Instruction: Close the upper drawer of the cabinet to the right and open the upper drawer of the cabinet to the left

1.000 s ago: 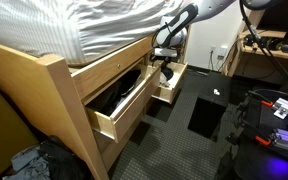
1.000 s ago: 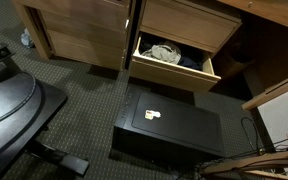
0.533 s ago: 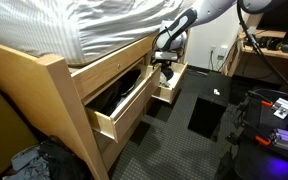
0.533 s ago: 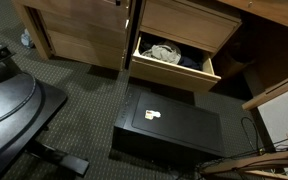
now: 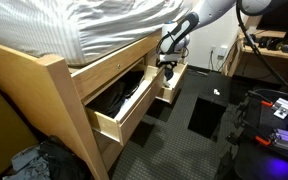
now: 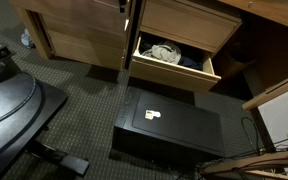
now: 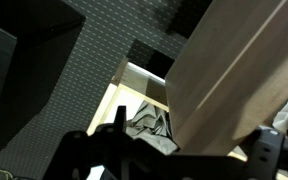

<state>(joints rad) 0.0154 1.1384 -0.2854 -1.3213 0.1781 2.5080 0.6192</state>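
In a dim bedroom with wooden under-bed cabinets, the gripper [image 5: 168,64], apparently spread wide and holding nothing, has come down to slightly above the front edge of the clothes-filled drawer [image 6: 170,71], which is open and not yet pushed shut.

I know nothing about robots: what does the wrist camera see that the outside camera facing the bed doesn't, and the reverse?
Only the wrist view looks straight down into the open drawer and clearly shows crumpled clothes inside it. Only the exterior view shows the striped bedding and the robot arm. Both show the gripper, the drawer beneath it and the grey carpet.
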